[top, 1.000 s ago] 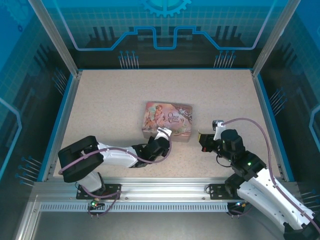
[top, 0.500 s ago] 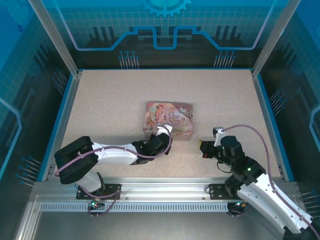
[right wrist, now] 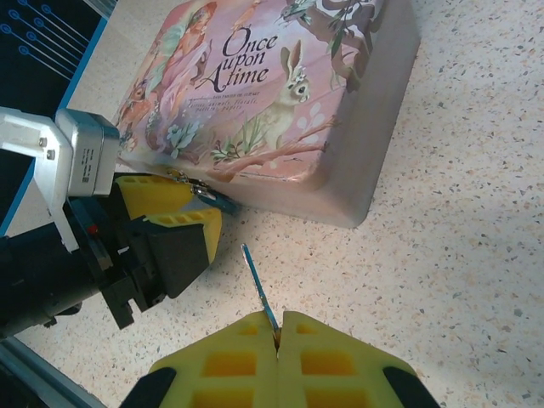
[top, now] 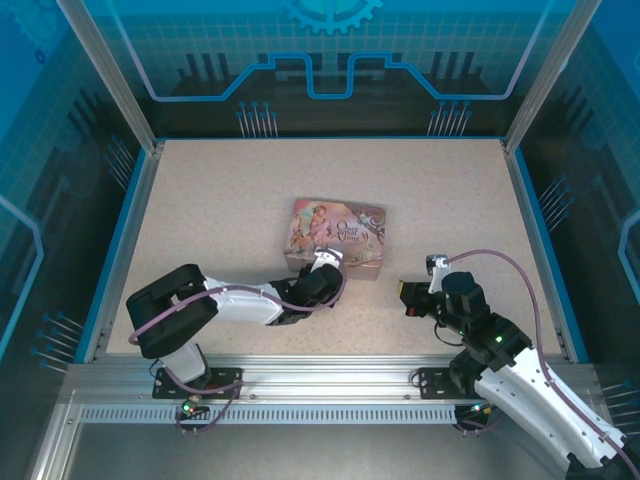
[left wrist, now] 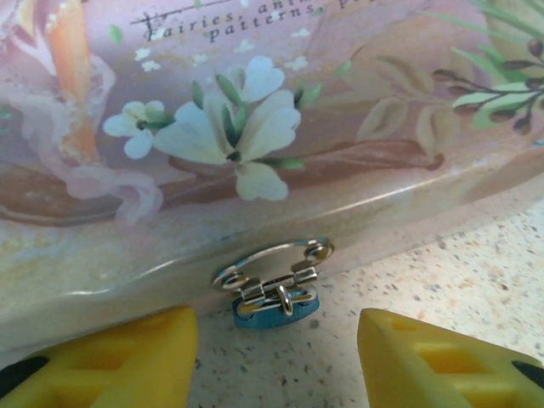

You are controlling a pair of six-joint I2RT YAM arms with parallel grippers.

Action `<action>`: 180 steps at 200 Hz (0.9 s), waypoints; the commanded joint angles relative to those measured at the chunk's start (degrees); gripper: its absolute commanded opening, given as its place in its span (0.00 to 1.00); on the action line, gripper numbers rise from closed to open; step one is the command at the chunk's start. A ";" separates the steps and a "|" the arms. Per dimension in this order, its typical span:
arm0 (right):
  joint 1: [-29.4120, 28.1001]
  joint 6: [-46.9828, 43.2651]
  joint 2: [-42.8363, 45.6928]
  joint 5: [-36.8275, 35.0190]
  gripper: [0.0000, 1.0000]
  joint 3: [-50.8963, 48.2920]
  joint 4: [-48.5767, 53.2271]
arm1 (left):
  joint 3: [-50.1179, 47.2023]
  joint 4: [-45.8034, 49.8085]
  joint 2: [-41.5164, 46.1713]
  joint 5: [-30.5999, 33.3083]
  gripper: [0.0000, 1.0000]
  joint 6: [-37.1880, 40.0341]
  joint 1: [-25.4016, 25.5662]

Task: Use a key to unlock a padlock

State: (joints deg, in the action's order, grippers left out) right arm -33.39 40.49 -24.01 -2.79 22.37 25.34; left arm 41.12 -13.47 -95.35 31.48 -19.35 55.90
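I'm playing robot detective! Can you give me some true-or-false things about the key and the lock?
1. The right fingers pinch the key. True.
2. The left fingers squeeze the padlock. False: they stand open, one on each side of it, not touching.
3. The key is inside the padlock. False: it is apart from it, sticking out of the right fingers.
4. The padlock hangs at the front latch of the tin. True.

High rear overview of table (top: 220, 190); close low wrist views, both on tin (right wrist: 280, 93).
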 commanded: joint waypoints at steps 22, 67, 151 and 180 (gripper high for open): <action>-0.89 -1.03 0.08 -0.38 0.00 0.66 0.58 | 1.98 -3.08 -1.71 2.14 0.55 4.18 -3.16; -0.89 -1.11 0.88 -0.55 0.00 -0.09 1.11 | 3.24 -5.24 -5.61 3.76 0.55 7.70 -3.51; -0.87 -0.96 4.03 -0.69 0.00 -0.83 2.61 | 3.91 -11.33 -7.94 4.87 0.47 12.16 -3.95; -0.89 -1.24 4.14 -0.32 0.00 -1.09 2.34 | 3.90 -11.46 -7.05 4.38 0.37 12.48 -4.04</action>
State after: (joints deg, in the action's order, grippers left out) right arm -33.39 40.07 -20.51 -2.83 22.02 27.03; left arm 43.70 -22.31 -103.15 34.96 -8.49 52.27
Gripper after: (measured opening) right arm 0.045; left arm 0.405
